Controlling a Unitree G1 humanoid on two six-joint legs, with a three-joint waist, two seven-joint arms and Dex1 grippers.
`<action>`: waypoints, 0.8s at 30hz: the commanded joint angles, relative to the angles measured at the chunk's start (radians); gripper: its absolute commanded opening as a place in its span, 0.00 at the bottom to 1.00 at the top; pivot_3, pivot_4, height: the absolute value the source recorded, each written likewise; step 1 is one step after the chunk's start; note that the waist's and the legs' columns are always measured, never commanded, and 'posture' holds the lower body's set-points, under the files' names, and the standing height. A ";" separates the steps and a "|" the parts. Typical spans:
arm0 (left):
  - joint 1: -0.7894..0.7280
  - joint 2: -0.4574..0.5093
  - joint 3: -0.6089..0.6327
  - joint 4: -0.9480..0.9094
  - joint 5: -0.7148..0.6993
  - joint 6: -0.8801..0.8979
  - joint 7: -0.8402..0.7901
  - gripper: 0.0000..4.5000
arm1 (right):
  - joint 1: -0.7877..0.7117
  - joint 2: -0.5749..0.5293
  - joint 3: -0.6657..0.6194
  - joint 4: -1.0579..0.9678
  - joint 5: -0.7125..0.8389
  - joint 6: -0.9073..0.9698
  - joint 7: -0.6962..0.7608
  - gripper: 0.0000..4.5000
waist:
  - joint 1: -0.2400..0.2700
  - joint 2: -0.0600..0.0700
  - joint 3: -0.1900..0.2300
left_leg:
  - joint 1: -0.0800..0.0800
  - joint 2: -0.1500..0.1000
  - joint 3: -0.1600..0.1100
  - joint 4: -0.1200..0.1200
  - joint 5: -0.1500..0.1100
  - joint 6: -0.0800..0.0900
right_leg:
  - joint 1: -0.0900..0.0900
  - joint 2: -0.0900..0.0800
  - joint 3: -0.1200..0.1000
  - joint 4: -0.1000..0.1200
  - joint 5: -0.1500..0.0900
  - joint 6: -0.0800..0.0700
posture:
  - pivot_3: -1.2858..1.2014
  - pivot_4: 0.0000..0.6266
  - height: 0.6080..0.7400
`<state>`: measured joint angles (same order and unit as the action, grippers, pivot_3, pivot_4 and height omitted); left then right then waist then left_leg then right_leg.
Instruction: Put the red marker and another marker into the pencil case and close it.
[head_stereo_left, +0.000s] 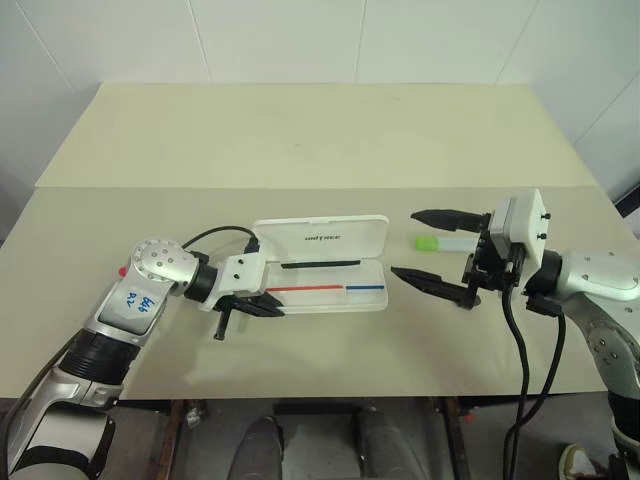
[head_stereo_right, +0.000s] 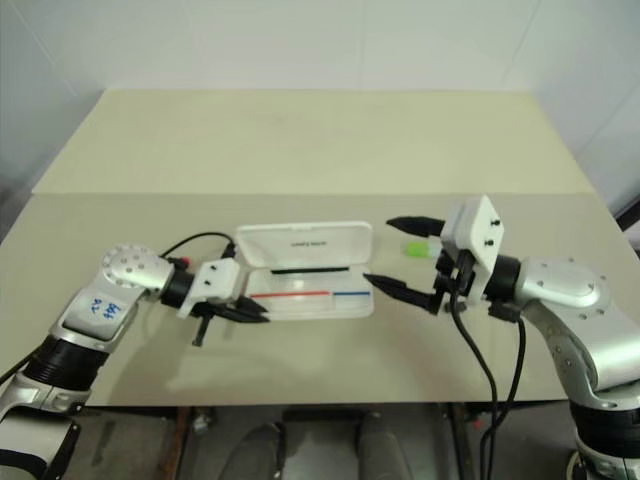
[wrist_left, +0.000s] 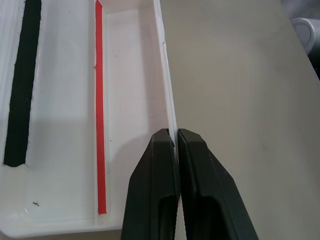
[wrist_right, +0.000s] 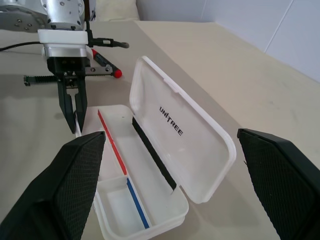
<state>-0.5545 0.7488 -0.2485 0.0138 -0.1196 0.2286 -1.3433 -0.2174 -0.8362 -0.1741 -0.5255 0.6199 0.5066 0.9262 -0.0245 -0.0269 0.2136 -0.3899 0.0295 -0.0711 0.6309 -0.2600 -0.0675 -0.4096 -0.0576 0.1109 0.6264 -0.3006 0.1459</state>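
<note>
The white pencil case (head_stereo_left: 372, 300) lies open at the table's middle, its lid (head_stereo_left: 320, 235) folded back. Its tray shows black, red and blue stripes and no marker. My left gripper (wrist_left: 176, 134) is shut on the thin front wall of the tray at its left end. The green-capped marker (head_stereo_left: 438, 243) lies on the table just right of the case. My right gripper (head_stereo_left: 403, 243) hangs open beside it, fingers (head_stereo_left: 440, 215) spread wide and pointing toward the case. The red marker (wrist_right: 111, 69) lies behind my left wrist, mostly hidden by the arm.
A black cable (head_stereo_left: 215, 235) loops from my left wrist near the lid's left corner. A seam (head_stereo_left: 300, 186) splits the near table from a second one behind. The front edge (head_stereo_left: 330, 398) runs close below the case. White walls enclose the far side.
</note>
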 joint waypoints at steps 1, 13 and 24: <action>-0.020 0.006 -0.003 0.017 0.012 -0.015 0.000 0.01 | 0.063 -0.042 -0.068 -0.042 0.013 -0.012 0.039 1.00 | -0.002 0.000 0.000 | 0.000 0.000 0.000 0.000 0.000 0.000 | 0.000 0.000 0.000 0.000 0.000 0.000 | 0.52 0.24 1.00; -0.043 -0.003 -0.024 0.034 0.041 0.024 0.017 0.01 | 0.106 -0.090 -0.087 -0.025 0.001 -0.040 0.094 1.00 | -0.006 0.000 0.000 | 0.002 0.000 0.001 0.001 0.004 0.006 | 0.002 0.001 0.001 0.000 0.002 -0.005 | 0.52 0.24 1.00; -0.040 -0.020 0.009 -0.063 -0.072 0.158 -0.012 0.49 | 0.073 -0.072 -0.053 -0.019 -0.001 -0.040 0.083 1.00 | -0.005 0.000 0.000 | 0.001 0.000 0.001 0.001 0.004 0.006 | 0.001 0.001 0.001 0.000 0.004 -0.001 | 0.52 0.24 1.00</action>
<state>-0.5845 0.7278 -0.2703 0.0020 -0.1481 0.3721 -1.3415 -0.1329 -0.9133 -0.2256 -0.5270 0.6140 0.4798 1.0146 -0.0292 -0.0270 0.2137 -0.3888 0.0294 -0.0705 0.6316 -0.2555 -0.0613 -0.4085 -0.0569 0.1121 0.6263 -0.2960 0.1458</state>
